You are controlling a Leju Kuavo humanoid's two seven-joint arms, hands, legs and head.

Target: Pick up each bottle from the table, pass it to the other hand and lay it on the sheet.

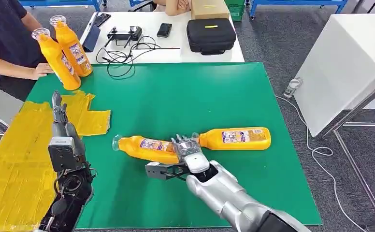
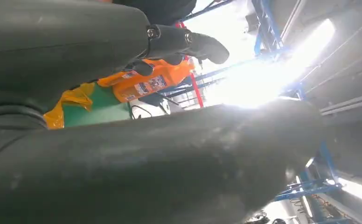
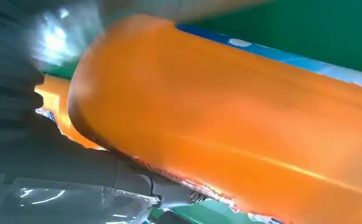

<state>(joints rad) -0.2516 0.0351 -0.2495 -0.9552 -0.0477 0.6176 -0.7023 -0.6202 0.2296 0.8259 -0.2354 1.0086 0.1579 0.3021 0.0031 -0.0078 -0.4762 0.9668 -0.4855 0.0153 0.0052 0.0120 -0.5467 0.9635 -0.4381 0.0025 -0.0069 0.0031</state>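
Two orange bottles lie on the green mat (image 1: 176,92) near its middle. My right hand (image 1: 188,149) wraps the base end of the left lying bottle (image 1: 144,148), whose clear cap points left. This bottle's orange body (image 3: 226,116) lies right against the palm in the right wrist view. The other lying bottle (image 1: 236,138) rests just right of that hand, cap toward it. My left hand (image 1: 57,107) is held over the yellow sheet (image 1: 16,154) with fingers stretched out, holding nothing. Two more bottles (image 1: 62,53) stand at the mat's back left corner, and they show as orange bottles (image 2: 146,83) in the left wrist view.
A person sits at the back left with a hand (image 1: 41,70) beside the standing bottles. Behind the mat, a white table (image 1: 176,53) carries a black case (image 1: 210,35), cables, a phone and a controller. A white box (image 1: 345,63) stands on the floor to the right.
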